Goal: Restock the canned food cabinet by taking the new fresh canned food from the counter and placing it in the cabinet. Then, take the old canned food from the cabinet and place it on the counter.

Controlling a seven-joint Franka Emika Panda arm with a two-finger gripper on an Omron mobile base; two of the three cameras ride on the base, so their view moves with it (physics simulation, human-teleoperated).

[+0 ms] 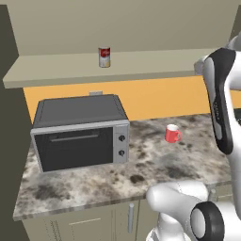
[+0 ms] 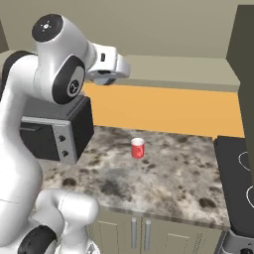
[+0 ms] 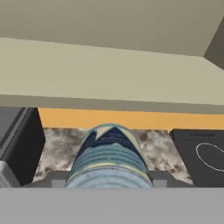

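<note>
The new fresh canned food [image 3: 109, 157], a tin with a blue-grey label, fills the lower middle of the hand view, and my gripper [image 3: 109, 183] is shut on it from both sides. It is held up at the level of the cabinet's shelf board [image 3: 109, 74], just in front of the board's edge. My hand [image 2: 108, 65] hovers high over the counter [image 2: 168, 173], by the shelf's right part. The old canned food [image 1: 104, 57], red over white, stands upright on the cabinet shelf [image 1: 56, 70], well to the left of my hand [image 1: 201, 66].
A red mug [image 1: 172, 134] stands on the counter [image 1: 155, 164] below the hand. A dark toaster oven [image 1: 80, 134] takes up the counter's left end. A black cooktop [image 2: 237, 178] lies at the right. An orange wall strip [image 1: 160, 96] runs under the shelf.
</note>
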